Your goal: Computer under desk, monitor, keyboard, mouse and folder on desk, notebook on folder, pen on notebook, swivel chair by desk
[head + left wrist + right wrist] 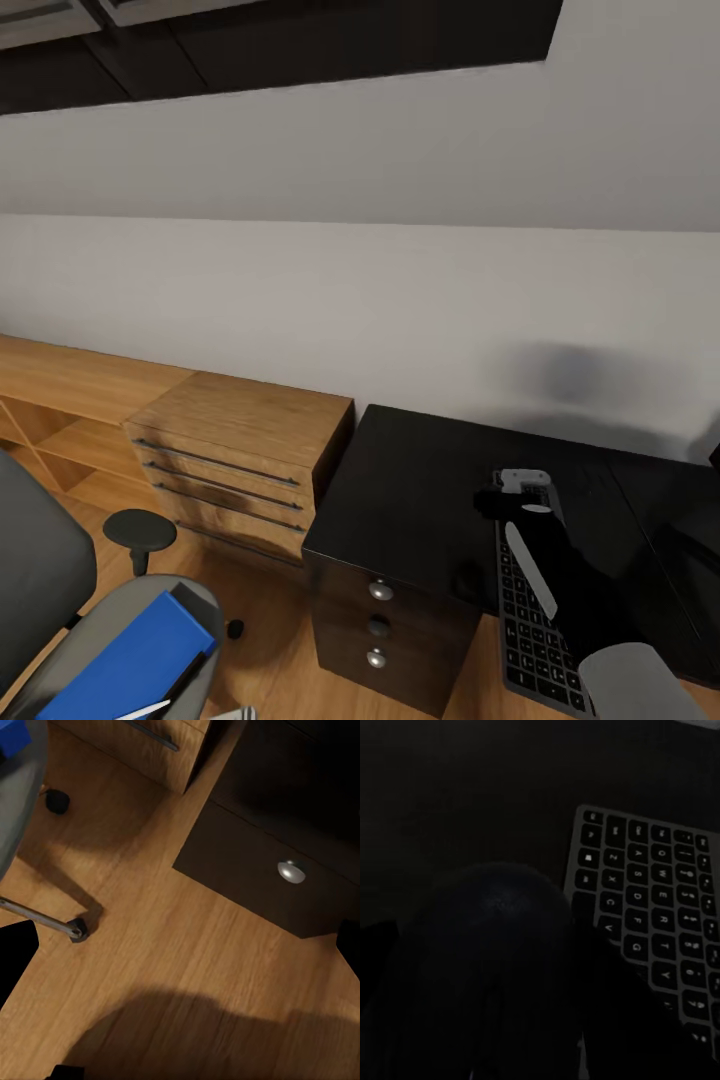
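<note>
Apparently the right gripper (478, 503) carried the black mouse (499, 915), jaws closed around it, just left of the keyboard (535, 620), whose long axis ran away from the robot along the desk (400, 480).

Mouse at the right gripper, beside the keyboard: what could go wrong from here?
1. The mouse sits very close to the keyboard; setting it down or pulling away could land it on the keys or nudge the keyboard.
2. Dark mouse over black desk: whether it rests on the desk or hangs in the right gripper is unclear, so an early release might drop it.
</note>
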You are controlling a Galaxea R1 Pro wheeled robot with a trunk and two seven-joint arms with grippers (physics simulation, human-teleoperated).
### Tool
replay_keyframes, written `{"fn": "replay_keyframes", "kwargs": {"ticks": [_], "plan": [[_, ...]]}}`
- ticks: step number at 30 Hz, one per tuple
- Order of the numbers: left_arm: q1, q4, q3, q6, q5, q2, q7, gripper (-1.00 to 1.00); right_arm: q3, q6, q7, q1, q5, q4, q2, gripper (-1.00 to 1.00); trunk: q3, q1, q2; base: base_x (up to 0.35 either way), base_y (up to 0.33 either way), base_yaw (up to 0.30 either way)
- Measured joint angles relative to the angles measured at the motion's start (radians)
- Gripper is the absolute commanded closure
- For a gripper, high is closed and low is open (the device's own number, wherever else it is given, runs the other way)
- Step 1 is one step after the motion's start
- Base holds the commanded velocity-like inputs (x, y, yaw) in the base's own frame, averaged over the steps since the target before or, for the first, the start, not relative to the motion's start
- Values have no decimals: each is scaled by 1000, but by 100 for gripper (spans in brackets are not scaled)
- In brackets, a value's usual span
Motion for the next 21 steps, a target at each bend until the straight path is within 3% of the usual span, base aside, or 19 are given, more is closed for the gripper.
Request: {"fn": "replay_keyframes", "kwargs": {"ticks": [7, 21], "plan": [[0, 0, 0, 0, 0, 0, 0, -100, 0, -1, -1, 0, 1, 6, 0, 100, 0, 0, 0, 0, 0, 54], [0, 0, 0, 0, 0, 0, 0, -100, 2, -2, -4, 1, 2, 10, 3, 100, 0, 0, 0, 0, 0, 261]]}}
